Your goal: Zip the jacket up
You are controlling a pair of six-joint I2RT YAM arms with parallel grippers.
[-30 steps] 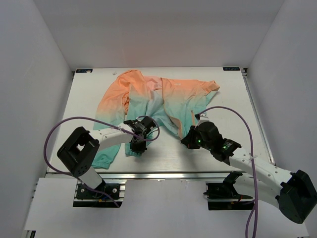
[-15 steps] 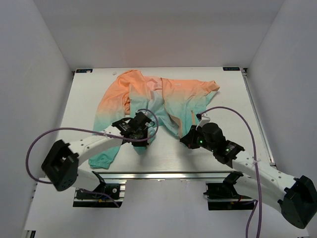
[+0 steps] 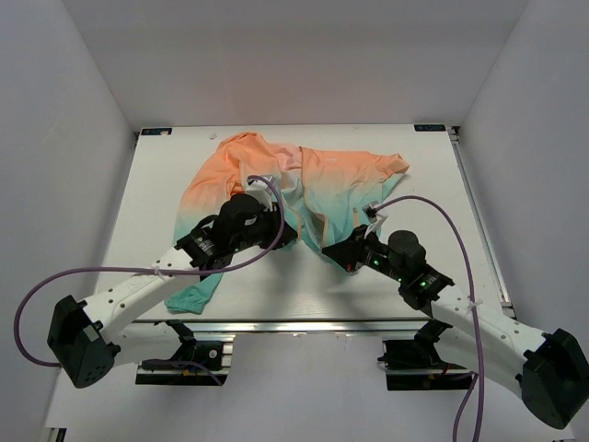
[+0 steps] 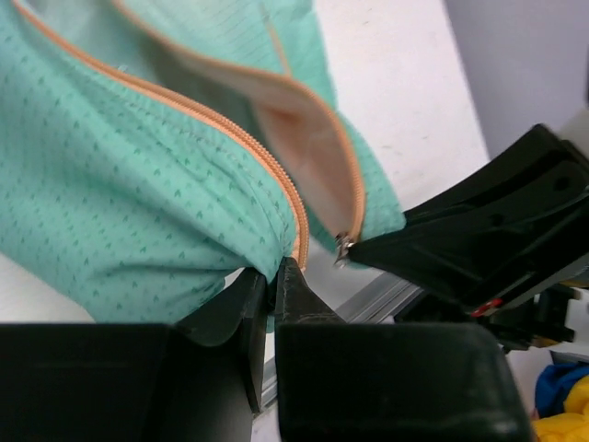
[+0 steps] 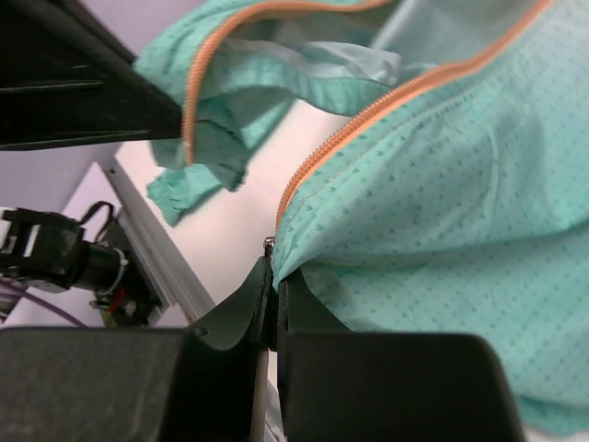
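Observation:
The jacket [image 3: 322,175] lies open on the table, orange at the far side and teal at the near hem. My left gripper [image 3: 287,235] is shut on the bottom corner of the left front panel [image 4: 138,203], right beside its orange zipper edge [image 4: 267,166]. My right gripper [image 3: 329,249] is shut on the bottom corner of the right front panel [image 5: 442,212], at the low end of its zipper edge [image 5: 359,124]. A small metal zipper slider [image 5: 269,244] shows at that corner. Both hem corners are lifted and held close together. The right gripper also shows in the left wrist view [image 4: 497,230].
One teal sleeve end [image 3: 191,293] lies by the table's near left edge. The table's metal front rail [image 3: 304,324] runs just below both grippers. White walls enclose the table on three sides.
My left arm has swung forward and right, carrying its hem corner toward the right gripper. My right gripper has moved slightly left. The two front panels have drawn together.

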